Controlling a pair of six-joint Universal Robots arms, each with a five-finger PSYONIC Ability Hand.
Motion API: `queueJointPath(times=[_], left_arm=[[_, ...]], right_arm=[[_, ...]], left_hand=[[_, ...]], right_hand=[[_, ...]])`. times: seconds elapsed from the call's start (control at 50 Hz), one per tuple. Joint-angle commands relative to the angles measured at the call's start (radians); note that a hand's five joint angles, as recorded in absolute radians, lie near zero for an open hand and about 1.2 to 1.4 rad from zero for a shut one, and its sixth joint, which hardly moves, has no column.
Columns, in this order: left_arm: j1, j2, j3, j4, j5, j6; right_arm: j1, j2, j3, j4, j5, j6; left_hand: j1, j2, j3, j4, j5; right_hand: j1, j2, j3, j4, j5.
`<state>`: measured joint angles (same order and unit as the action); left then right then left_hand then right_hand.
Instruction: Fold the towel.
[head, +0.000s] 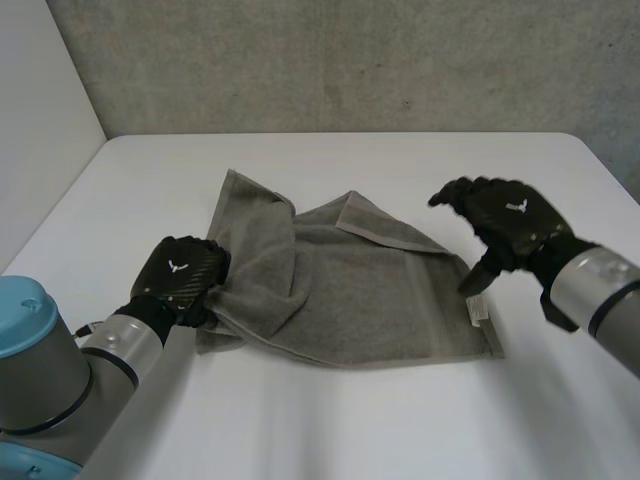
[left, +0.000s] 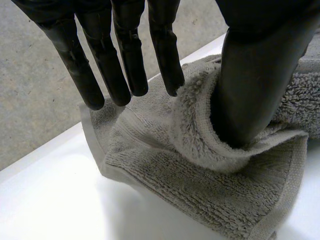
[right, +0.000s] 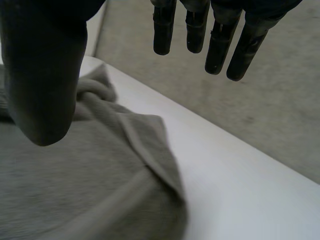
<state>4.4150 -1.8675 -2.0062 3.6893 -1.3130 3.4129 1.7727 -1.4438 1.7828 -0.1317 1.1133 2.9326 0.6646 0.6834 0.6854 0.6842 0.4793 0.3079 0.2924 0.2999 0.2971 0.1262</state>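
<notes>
The left hand (head: 178, 272), fingers straight, digs its thumb into the towel's (head: 370, 300) bunched left edge, seemingly to gather it, while the right hand (head: 505, 218) hovers wide and empty above its right edge.

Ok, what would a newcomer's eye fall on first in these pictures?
A rumpled grey towel lies in the middle of the white table, a far corner flapped over. The left hand sits at its left edge, thumb sunk in a bunched fold, fingers straight; the right hand hovers open above its right edge.
</notes>
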Motion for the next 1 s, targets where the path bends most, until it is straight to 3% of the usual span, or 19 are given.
queueJointPath(times=[0.02,0.26,0.46,0.74,1.0], left_arm=[[0.001,-0.001,0.004,0.0,0.0,0.0],[0.003,-0.001,0.052,-0.005,-0.006,-0.009],[0.02,-0.025,0.126,-0.107,-0.005,-0.124],[0.02,-0.036,0.126,-0.107,-0.005,-0.124],[0.021,-0.048,0.132,-0.109,-0.005,-0.124]], right_arm=[[0.011,-0.032,0.131,-0.011,-0.016,-0.079],[-0.001,0.112,0.213,-0.026,-0.007,-0.352],[-0.001,0.2,0.202,-0.133,0.002,-0.366],[0.002,0.289,0.158,-0.197,0.068,-0.368],[0.001,0.309,0.133,-0.203,0.074,-0.368]], left_hand=[[-0.025,-0.044,-0.046,-0.045,-0.015],[0.042,0.023,0.021,0.022,0.053],[0.039,0.02,0.018,0.02,0.05],[0.039,0.02,0.018,0.02,0.05],[0.039,0.02,0.018,0.02,0.05]], right_hand=[[0.044,0.06,0.052,0.055,0.051],[0.1,0.115,0.108,0.111,0.107],[0.27,0.285,0.278,0.281,0.277],[0.344,0.359,0.352,0.354,0.351],[0.352,0.368,0.36,0.363,0.36]])
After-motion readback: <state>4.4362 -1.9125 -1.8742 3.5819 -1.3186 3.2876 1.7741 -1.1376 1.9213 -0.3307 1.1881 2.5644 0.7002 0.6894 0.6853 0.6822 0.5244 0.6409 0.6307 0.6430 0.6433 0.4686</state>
